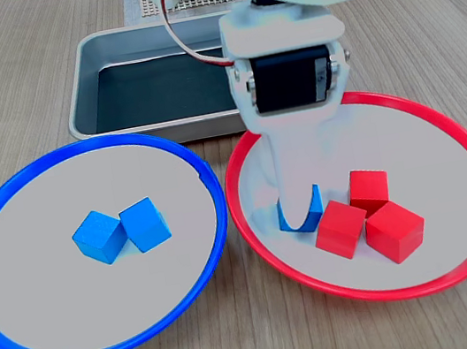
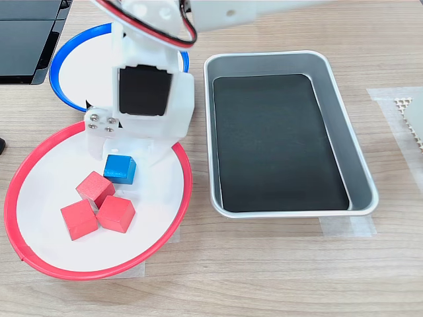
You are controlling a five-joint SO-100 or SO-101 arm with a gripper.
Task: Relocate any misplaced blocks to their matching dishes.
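The wooden tabletop (image 1: 11, 77) carries everything. A rectangular silver metal tray (image 2: 344, 132) with a dark bottom sits at 12 o'clock in the first exterior view, behind the 2 plates. The blue-rimmed plate (image 1: 5, 204) lies at 9 o'clock in the first exterior view, and the red-rimmed plate (image 1: 440, 122) lies just beside it at 3 o'clock, their rims nearly touching.

The white arm (image 1: 286, 58) reaches down over the red-rimmed plate, and its gripper (image 1: 301, 210) stands low on the plate's 9 o'clock side, the jaws parted and set on either side of the blue cube (image 2: 120, 169). Whether they press on the cube, I cannot tell (in the first exterior view a finger hides most of it).

On the blue-rimmed plate, 2 blue cubes (image 1: 122, 231) rest touching each other near the centre. On the red-rimmed plate, 3 red cubes (image 1: 368, 215) sit in a tight cluster, just beside the lone blue cube.
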